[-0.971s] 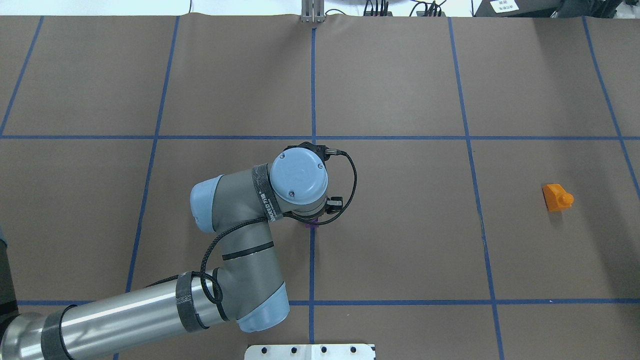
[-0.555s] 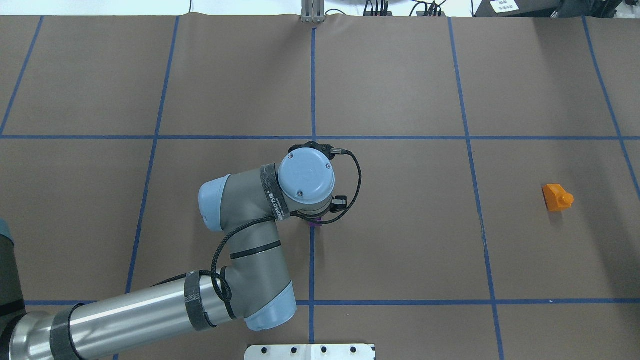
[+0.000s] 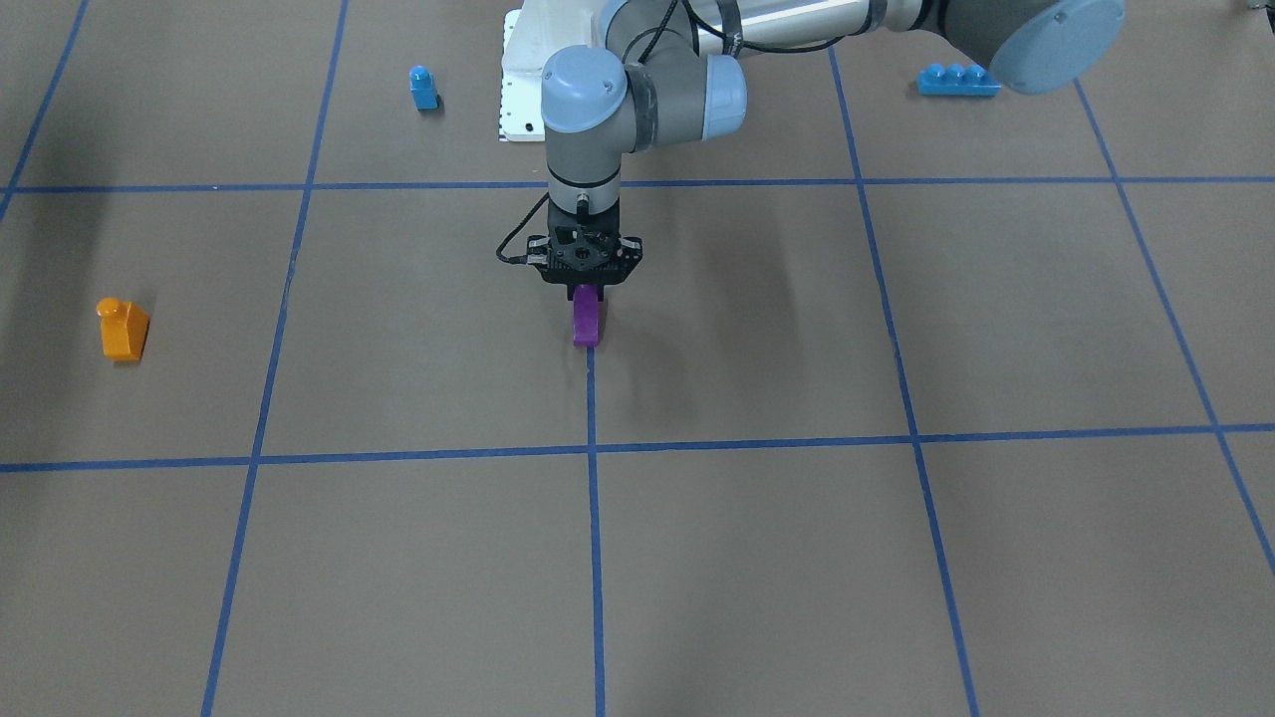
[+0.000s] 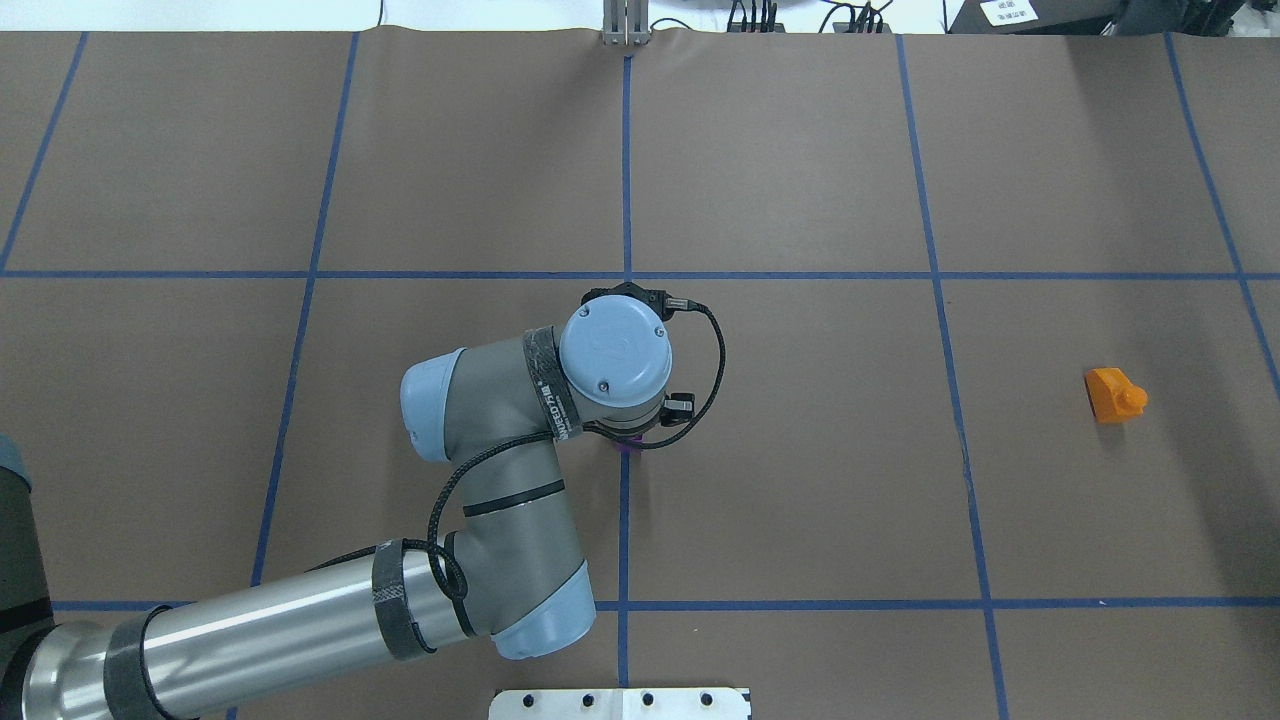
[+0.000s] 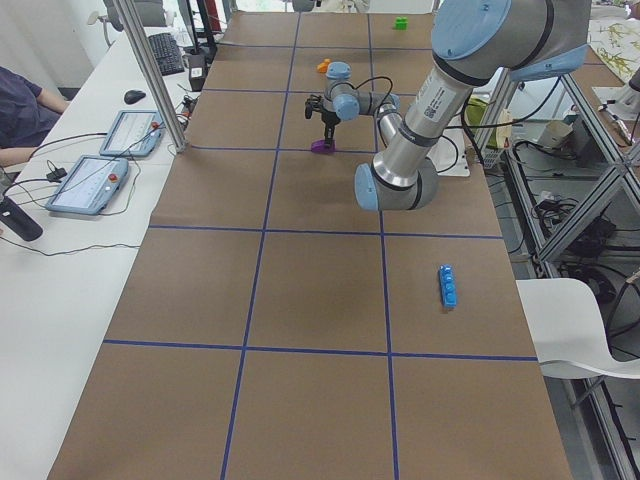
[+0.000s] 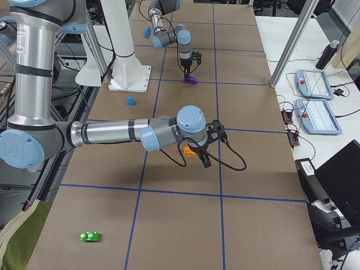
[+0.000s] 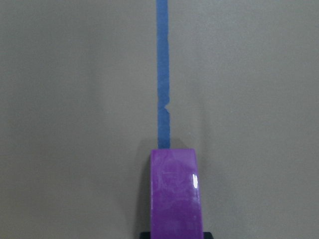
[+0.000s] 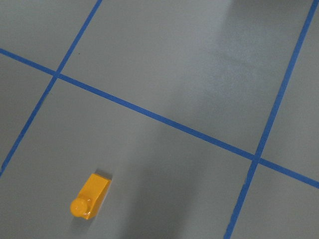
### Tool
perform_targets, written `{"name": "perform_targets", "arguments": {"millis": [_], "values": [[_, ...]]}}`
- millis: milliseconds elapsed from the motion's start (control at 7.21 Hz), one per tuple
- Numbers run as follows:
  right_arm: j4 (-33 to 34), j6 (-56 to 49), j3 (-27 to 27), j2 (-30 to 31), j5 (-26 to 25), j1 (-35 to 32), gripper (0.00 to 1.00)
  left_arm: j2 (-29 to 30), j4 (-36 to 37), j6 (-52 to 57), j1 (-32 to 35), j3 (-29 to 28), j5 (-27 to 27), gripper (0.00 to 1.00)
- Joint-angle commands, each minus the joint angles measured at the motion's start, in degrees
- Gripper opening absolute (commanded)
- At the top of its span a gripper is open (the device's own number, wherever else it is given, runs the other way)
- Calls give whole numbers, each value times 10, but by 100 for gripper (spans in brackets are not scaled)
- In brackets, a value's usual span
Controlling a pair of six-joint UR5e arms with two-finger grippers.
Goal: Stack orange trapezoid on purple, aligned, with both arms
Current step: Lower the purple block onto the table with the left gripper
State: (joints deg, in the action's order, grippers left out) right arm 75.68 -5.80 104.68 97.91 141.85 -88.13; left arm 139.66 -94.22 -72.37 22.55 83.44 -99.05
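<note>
One purple [image 7: 176,194] in left gripper [image 3: 587,294], long axis along tape line [image 7: 162,74].

Brown paper-covered table [image 3: 757,558] crossed by a grid of blue tape lines [image 3: 594,558]. At centre, a glossy purple brick [image 3: 586,317] beneath the black left gripper [image 3: 586,291]. The left arm [image 3: 583,149] is grey with light-blue joint caps [image 3: 584,88]. Glossy orange trapezoid [image 3: 124,330] at nine o'clock. Small blue brick [image 3: 423,88] at eleven, long blue brick [image 3: 957,80] at one, white base plate [image 3: 520,90] at twelve.
</note>
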Motion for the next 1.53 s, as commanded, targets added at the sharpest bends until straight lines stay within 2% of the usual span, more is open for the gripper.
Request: {"name": "perform_targets", "arguments": {"millis": [0, 278, 416, 555, 694, 833, 1110, 1388], "values": [[1, 0, 0, -1, 0, 1, 100, 0, 0, 2, 0, 0, 0, 0], [1, 0, 0, -1, 0, 2, 100, -1, 0, 3, 1, 0, 0, 4], [1, 0, 0, -1, -1, 2, 100, 0, 0, 3, 1, 0, 0, 19], [1, -1, -1, -1, -2, 2, 100, 0, -1, 3, 0, 0, 0, 40], [1, -1, 0, -2, -2, 3, 100, -1, -1, 4, 1, -1, 0, 79], [1, -1, 0, -2, -3, 4, 100, -3, 0, 4, 0, 0, 1, 100], [2, 0, -1, -2, -7, 5, 100, -3, 2, 4, 2, 7, 0, 100], [2, 57, 4, -1, -6, 12, 100, -21, 37, 16, 27, 93, -6, 100]]}}
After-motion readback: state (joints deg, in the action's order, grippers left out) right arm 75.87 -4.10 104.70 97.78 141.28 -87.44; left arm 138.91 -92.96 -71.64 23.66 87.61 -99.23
